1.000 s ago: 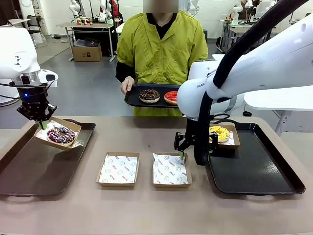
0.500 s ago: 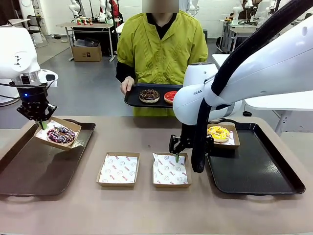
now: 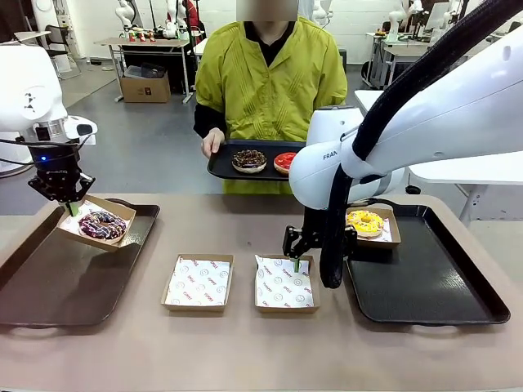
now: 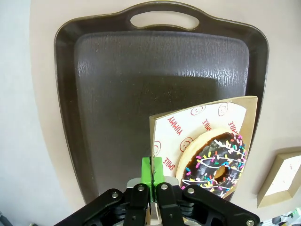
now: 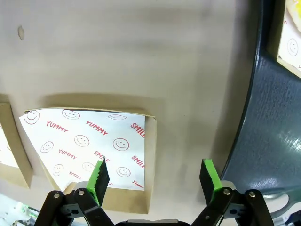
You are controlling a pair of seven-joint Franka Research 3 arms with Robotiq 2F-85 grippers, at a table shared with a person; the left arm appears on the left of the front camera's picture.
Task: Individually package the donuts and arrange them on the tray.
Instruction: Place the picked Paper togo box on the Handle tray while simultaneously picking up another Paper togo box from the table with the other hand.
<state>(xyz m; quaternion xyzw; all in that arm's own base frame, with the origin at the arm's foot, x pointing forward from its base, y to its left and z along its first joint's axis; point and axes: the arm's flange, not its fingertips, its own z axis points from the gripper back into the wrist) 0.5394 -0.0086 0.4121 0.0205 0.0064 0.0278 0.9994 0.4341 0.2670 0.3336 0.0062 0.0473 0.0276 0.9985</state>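
**Boxed donut hangs over tray as 2nd arm lines up on empty box**

L gripper is pinched shut on the edge of a box w/ sprinkled donut, tilted over left tray. R gripper, jaws wide and empty, straddles empty box wall. Yellow donut sits boxed on right tray. Step, prob.: placing. Next move needs level lowering before release.

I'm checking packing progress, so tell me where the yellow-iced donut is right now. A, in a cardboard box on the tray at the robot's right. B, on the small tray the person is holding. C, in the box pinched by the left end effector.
A: the yellow-iced donut lies in a cardboard box resting on the right-hand tray.
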